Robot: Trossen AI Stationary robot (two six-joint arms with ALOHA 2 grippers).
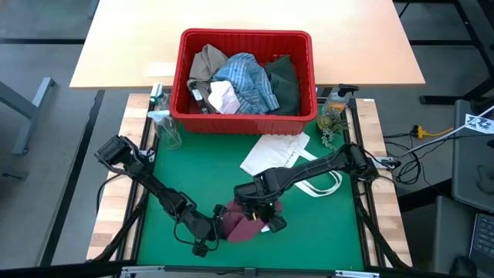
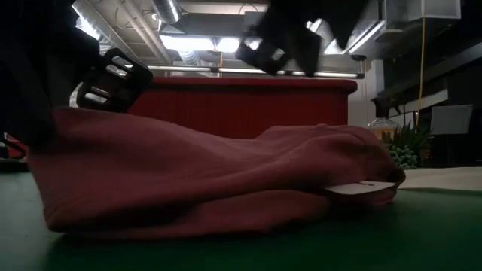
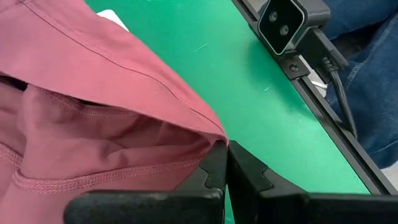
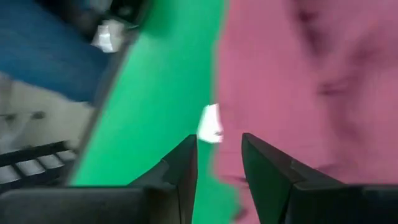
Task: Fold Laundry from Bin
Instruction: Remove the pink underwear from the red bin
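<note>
A small maroon cloth lies bunched on the green mat near the table's front edge, a white tag at its edge. My left gripper is at the cloth's left side, shut on it. My right gripper hovers open just above the cloth's tag edge, touching nothing. At the far side stands the red bin holding a blue-white striped shirt, a tan garment, a dark green garment and a small white cloth. My left gripper pinches a corner of the maroon cloth, where a stitched edge runs out, between its two fingertips. The fingers slant down from the table's left side. The cloth rests on the mat, slack, with folds piled behind the held corner.
A flat white tote bag lies on the mat between bin and cloth. A clear spray bottle stands at the bin's left, a small plant at its right. The low camera sits on the front rail; a person's leg in jeans is beyond it.
</note>
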